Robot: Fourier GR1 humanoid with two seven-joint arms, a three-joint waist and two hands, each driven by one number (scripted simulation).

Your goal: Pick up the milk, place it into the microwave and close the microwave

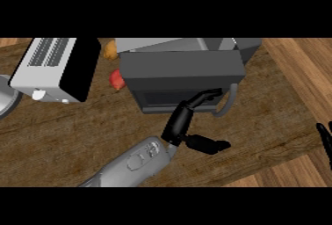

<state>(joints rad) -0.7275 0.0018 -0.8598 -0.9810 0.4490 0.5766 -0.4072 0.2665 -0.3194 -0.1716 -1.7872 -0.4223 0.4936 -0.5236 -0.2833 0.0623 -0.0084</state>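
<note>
The left hand (185, 117) is held out from a grey forearm (133, 163) that rises from the lower edge. Its fingers (206, 96) are stretched straight, wide apart from the thumb (209, 145), and their tips are laid against the microwave's door (183, 74) near the handle (229, 100). The door is seen shut. The milk cannot be made out. The right hand (324, 141) is shown at the right edge, open. A toaster (57, 68) is set to the microwave's left on the wooden counter (65, 132).
</note>
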